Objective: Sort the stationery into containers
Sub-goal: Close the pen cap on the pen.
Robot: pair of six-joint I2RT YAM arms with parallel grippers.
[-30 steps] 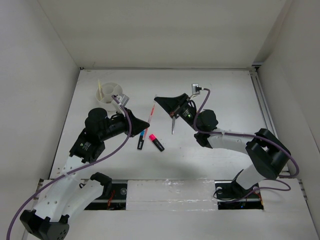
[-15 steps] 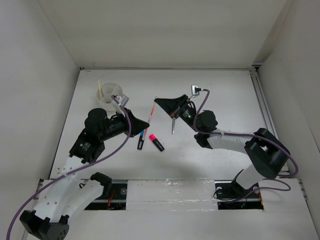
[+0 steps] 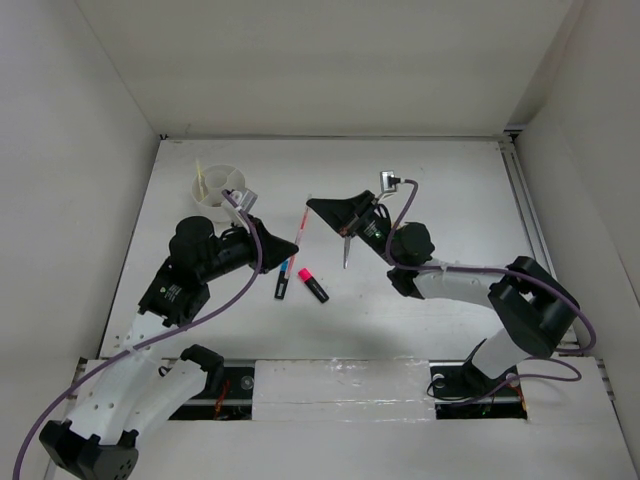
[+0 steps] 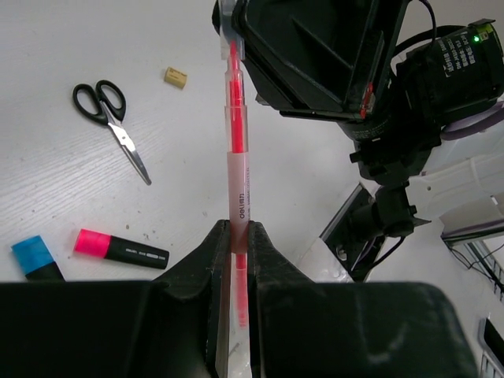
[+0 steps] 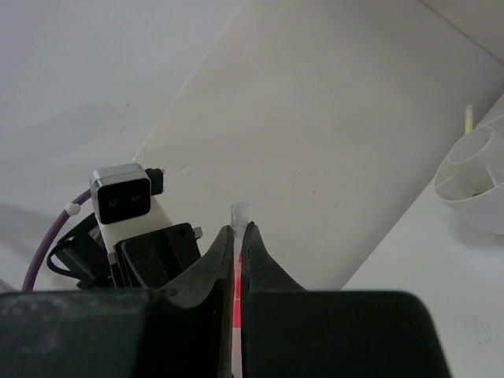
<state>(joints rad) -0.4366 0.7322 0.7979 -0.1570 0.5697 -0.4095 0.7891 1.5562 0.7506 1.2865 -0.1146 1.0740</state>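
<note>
**Item: thin pink pen, held between both arms**

**Handling (our judgement).** We read the step as a handover. The round white bowl sat at the far left, on the left arm's side, so we took the left arm for the receiver. Only one tool should let go. The right fingers ought to part fully and then draw straight back along the pen's line, so the barrel is not levered. The left grip sat near one end, so we thought the pen could pivot if swung fast. A slow carry to a compartment seemed wise.

**Tools.** The left gripper was clamped on the pen's lower barrel. The right gripper was pinched on the opposite end, with the clear tip showing just past its fingers.

**Location.** The pen spanned the gap between the two tools near mid-table. It appeared lifted off the table and was well apart from the bowl.

**Pose.** The left arm reached forward and inward, its tool aimed far-right. The right arm folded back toward the centre, its tool aimed left. The two tips nearly met nose to nose.

**Also logged.**
- The yellow pen was leaning in the bowl.
- On the table lay the scissors, the blue-capped highlighter, the pink-capped highlighter and the tan block.
</note>
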